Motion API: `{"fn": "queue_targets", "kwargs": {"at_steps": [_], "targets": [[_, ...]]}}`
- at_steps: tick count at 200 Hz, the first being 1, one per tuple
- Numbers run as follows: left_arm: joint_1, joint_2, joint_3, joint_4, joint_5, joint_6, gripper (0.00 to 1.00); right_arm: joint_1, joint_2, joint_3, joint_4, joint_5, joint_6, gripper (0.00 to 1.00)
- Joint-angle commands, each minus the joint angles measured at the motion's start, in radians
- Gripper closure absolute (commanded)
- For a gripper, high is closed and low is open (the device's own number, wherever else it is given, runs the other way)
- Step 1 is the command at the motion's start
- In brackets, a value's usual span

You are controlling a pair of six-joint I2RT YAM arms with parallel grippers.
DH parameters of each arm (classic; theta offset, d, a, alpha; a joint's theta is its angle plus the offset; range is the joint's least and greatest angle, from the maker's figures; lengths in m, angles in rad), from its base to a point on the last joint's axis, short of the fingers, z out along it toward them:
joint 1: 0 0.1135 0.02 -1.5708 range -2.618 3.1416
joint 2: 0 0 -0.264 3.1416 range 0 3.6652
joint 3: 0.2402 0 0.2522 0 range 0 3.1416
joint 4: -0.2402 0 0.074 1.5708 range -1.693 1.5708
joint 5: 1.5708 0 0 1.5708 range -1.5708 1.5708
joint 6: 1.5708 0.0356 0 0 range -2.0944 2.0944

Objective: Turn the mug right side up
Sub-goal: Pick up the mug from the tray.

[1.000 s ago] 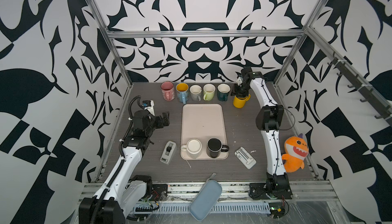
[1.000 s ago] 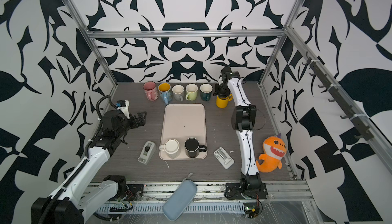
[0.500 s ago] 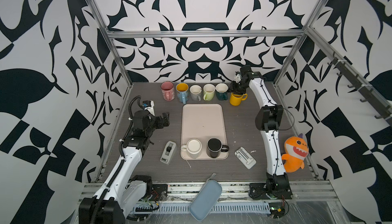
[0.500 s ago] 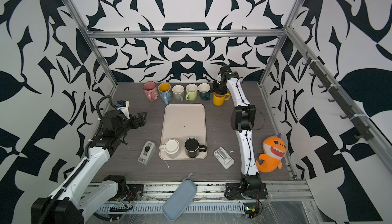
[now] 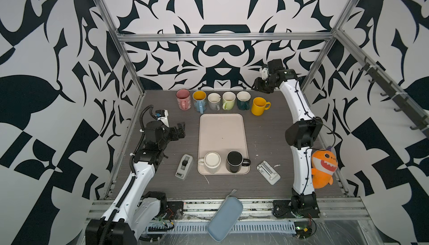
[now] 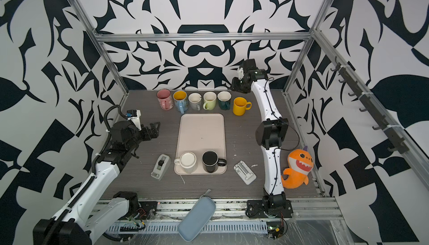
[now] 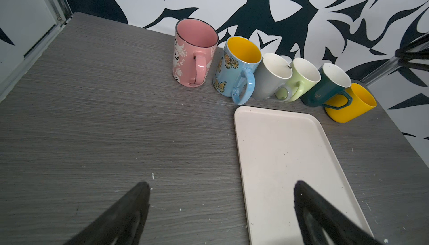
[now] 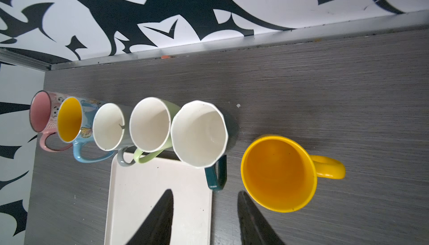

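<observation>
Cut off at frame edge: left gripper (image 7: 221, 183), right gripper (image 8: 206, 191), both spread (empty). Six mugs (image 5: 213, 101) in row, two on tray (image 5: 221, 130).

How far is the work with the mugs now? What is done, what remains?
Done: the six mugs in the back row, the yellow mug included, stand open side up. In hand: nothing; the right gripper is open above that row, the left gripper open and empty. Left: the white mug on the tray shows its base, so it is upside down. The black mug I cannot judge.
</observation>
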Motion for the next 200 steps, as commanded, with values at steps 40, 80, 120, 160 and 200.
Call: {"fn": "queue_targets", "kwargs": {"at_steps": [40, 80, 120, 160, 200], "targets": [[0.004, -0.073, 0.009, -0.026, 0.012, -0.001, 0.01, 0.162, -0.289, -0.243, -0.060, 0.128, -0.053, 0.57], [0.004, -0.074, 0.037, -0.084, -0.031, -0.032, 0.00, 0.295, -0.565, -0.646, -0.049, 0.117, 0.040, 0.65], [0.004, -0.029, 0.065, -0.113, -0.023, -0.078, 0.01, 0.393, -0.867, -1.082, -0.008, 0.055, 0.265, 0.65], [0.002, -0.009, 0.082, -0.107, -0.008, -0.140, 0.00, 0.518, -1.136, -1.456, 0.187, -0.016, 0.679, 0.65], [0.003, 0.006, 0.117, -0.181, -0.080, -0.246, 0.00, 0.554, -1.314, -1.681, 0.416, -0.004, 1.074, 0.62]]}}
